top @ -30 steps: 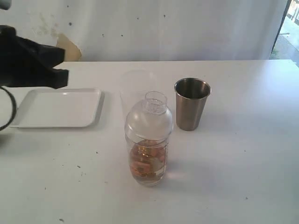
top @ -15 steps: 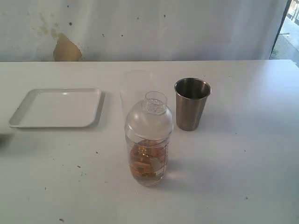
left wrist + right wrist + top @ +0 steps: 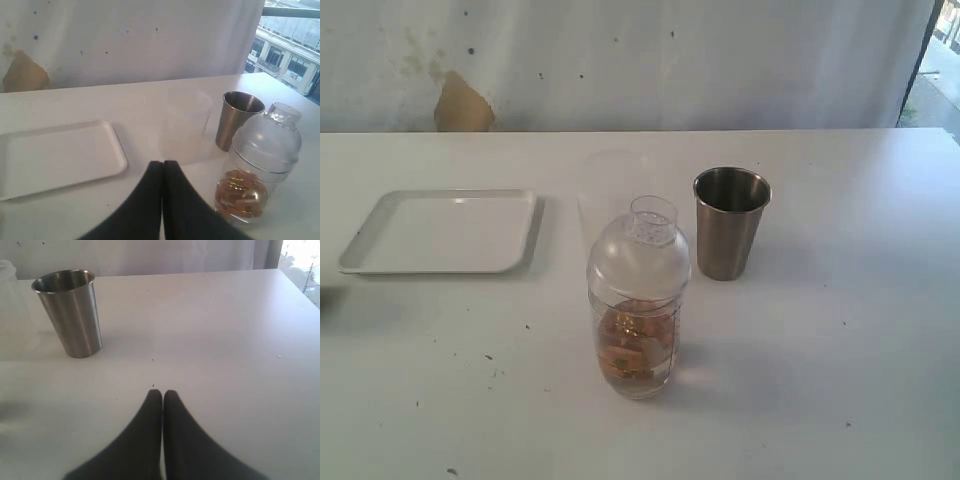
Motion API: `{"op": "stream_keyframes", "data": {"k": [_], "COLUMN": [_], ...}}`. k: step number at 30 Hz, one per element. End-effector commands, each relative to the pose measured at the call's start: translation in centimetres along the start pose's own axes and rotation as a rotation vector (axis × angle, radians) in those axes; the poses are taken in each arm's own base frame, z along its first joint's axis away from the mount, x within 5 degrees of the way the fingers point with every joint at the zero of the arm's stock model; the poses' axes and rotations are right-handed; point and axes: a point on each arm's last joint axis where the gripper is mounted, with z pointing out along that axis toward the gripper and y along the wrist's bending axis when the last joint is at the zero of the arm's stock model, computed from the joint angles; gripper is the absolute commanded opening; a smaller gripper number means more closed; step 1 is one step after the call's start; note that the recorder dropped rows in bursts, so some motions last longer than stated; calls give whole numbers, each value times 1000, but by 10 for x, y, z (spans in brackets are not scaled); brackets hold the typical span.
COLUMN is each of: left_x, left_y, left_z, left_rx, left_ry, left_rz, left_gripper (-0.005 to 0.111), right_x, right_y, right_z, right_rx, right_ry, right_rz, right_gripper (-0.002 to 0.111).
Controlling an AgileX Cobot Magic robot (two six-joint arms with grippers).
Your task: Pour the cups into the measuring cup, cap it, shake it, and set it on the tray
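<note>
The measuring cup [image 3: 638, 330] stands upright mid-table with amber liquid and pale pieces in its lower part. A clear domed cap [image 3: 640, 255] sits on it. The steel tumbler [image 3: 730, 225] stands upright behind it to the right, and the white tray [image 3: 440, 232] lies bare at the left. Neither gripper shows in the exterior view. My left gripper [image 3: 163, 163] is shut on nothing, hanging back from the measuring cup [image 3: 252, 190] and the tray [image 3: 55, 157]. My right gripper [image 3: 162, 392] is shut and empty, well short of the tumbler [image 3: 70, 312].
A frosted plastic cup [image 3: 608, 190] stands just behind the measuring cup, between the tray and the tumbler. A white curtain backs the table's far edge. Bare tabletop lies to the right of the tumbler and in front of the measuring cup.
The left arm, dark at the exterior view's left edge above the tray a second ago, has gone out of that view. The cups and tray have not moved.
</note>
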Motion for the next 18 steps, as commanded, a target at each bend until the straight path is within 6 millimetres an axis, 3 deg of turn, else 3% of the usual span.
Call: {"op": "stream_keyframes", "data": {"k": [1, 5, 10, 15, 17, 18], "left_x": [3, 16, 53, 93, 98, 108], "left_y": [2, 9, 27, 39, 41, 42], "left_z": [-1, -3, -6, -4, -4, -3], "left_rx": [-22, -92, -299, -454, -479, -499], "left_ry": [-2, -129, -322, -286, -262, -150], "left_rz": [-37, -25, -31, -69, -115, -131], "left_gripper": [1, 1, 1, 1, 1, 1], "right_x": [1, 1, 1, 1, 1, 1], "right_y": [0, 0, 0, 0, 0, 0], "right_z": [0, 0, 0, 0, 0, 0], "right_rx": [4, 4, 4, 4, 4, 4], "right_ry": [-9, -9, -7, -7, -7, -7], "right_rz": [2, 2, 2, 2, 2, 2], "right_gripper": [0, 0, 0, 0, 0, 0]}}
